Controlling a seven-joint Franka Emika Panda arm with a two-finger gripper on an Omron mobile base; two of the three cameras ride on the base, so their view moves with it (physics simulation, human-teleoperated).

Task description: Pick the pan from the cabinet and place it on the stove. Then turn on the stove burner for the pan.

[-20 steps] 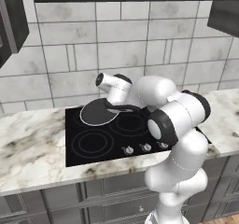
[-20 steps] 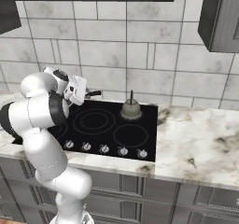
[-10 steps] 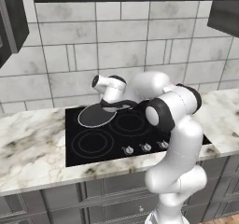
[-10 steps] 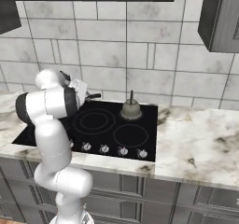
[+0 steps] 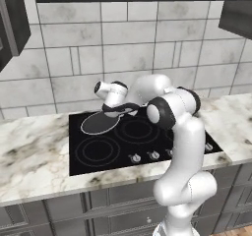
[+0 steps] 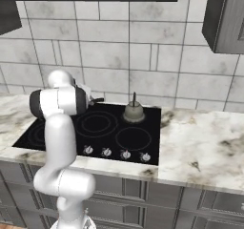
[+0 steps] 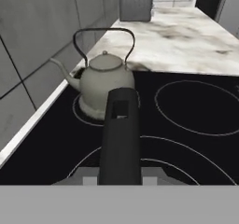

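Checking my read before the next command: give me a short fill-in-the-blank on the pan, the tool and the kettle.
1. The tool is shut on the pan's ____.
2. The pan is over the stove's back-____ burner, seen from the left base view.
3. The grey ____ stands on another back burner, beyond the handle's end in the hand view.
4. The stove's knobs run along its ____ edge.

Missing words: handle; left; kettle; front

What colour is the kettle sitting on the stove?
Dull grey; the kettle shows best in the hand view, on the black stove.
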